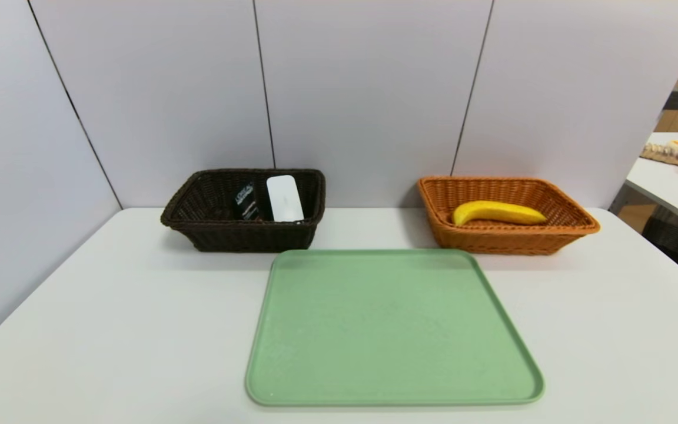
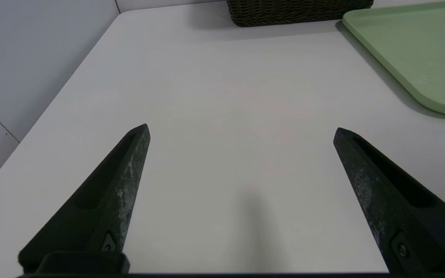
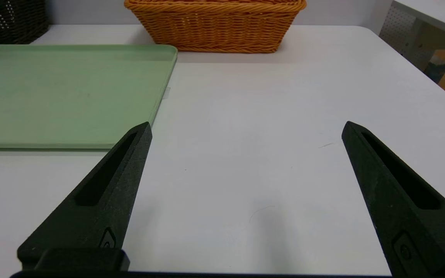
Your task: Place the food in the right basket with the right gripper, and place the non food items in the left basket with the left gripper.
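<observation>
Wide-spread empty claws point(image 2: 242, 133) point(image 3: 247, 129); dark basket point(image 1: 243, 235) holds tube point(image 1: 246, 202), white case point(image 1: 285, 199); orange basket point(image 1: 509, 240), banana point(image 1: 498, 213).

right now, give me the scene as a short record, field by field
left basket: dark brown wicker basket, holding a dark L'Oreal tube and a white rounded case
right basket: orange-tan wicker basket, holding a yellow banana
tray: green, bare, between and nearer than the baskets
left gripper: open, empty, over the white table
right gripper: open, empty, over the table
sorting: visible items all in their matching baskets
</observation>
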Available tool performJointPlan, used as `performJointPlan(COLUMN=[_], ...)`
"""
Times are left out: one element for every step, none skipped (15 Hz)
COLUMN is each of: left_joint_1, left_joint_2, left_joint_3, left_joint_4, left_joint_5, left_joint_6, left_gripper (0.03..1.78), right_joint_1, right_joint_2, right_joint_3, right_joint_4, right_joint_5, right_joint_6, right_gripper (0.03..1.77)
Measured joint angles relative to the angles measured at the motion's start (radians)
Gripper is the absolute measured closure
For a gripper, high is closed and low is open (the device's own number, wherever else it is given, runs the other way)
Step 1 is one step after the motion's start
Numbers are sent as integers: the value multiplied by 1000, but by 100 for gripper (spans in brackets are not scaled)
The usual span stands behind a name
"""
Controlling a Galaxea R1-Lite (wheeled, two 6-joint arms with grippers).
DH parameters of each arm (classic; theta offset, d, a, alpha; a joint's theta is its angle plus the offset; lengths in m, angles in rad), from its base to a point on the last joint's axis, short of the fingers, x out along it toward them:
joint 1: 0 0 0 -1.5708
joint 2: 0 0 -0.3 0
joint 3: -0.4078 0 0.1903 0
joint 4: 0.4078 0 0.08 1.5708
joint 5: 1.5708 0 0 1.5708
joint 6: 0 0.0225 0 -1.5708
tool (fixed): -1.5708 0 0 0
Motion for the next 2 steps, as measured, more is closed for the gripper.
performJointPlan(left_joint_1=[0, 0], left_joint_2=[0, 0], left_joint_3=[0, 0], left_joint_4=[0, 0], left_joint_5=[0, 0], left_joint_6=[0, 0], left_gripper=[12, 12], right_joint_1=[0, 0], right_joint_2=[0, 0], right_joint_3=[0, 0], right_joint_4=[0, 0], right_joint_5=[0, 0], right_joint_6=[0, 0], right_gripper=[10, 10])
